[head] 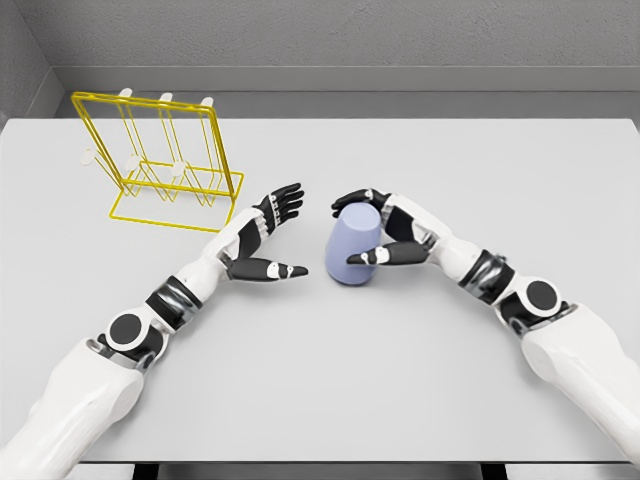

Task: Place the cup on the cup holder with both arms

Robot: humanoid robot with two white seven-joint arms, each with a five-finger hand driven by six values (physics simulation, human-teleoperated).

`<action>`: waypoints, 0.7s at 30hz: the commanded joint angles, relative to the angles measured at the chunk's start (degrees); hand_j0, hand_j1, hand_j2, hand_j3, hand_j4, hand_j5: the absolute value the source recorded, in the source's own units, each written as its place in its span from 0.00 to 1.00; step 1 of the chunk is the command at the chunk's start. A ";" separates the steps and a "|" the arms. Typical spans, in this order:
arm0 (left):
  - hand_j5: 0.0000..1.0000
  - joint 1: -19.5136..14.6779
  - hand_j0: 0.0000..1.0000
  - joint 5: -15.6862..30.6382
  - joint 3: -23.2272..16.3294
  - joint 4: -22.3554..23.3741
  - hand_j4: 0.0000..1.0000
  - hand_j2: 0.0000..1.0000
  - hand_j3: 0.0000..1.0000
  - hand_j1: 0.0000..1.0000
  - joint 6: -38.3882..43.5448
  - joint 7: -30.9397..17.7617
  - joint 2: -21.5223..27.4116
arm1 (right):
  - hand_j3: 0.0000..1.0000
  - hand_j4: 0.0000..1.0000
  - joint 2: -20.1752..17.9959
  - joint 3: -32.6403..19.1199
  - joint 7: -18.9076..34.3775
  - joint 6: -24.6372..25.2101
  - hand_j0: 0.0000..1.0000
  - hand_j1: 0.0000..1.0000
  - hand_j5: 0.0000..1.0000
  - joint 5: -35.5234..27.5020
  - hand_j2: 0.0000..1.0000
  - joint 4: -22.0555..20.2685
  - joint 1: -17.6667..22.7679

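Across the grey table, the yellow wire holder stands upright near the far left corner. Mid-table, the lavender cup sits upside down, the right hand wrapped around it. Just beside it, the left hand hangs with fingers spread, holding nothing.

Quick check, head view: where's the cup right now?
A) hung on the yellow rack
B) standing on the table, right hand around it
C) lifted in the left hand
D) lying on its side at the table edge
B: the cup stands on the table with the right hand wrapped around it; the left hand is open beside it, apart.
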 commanded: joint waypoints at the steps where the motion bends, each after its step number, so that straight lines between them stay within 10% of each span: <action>1: 1.00 0.00 1.00 0.22 0.02 0.13 1.00 1.00 1.00 1.00 -0.05 0.02 -0.16 | 0.67 0.67 0.45 0.03 -0.08 0.02 0.67 0.67 0.67 -0.22 0.67 0.20 0.00; 21: 1.00 0.18 1.00 -2.33 0.11 0.65 1.00 1.00 1.00 1.00 -1.80 0.11 -0.42 | 1.00 1.00 0.01 0.03 -0.08 1.60 1.00 1.00 1.00 1.80 1.00 0.37 -0.79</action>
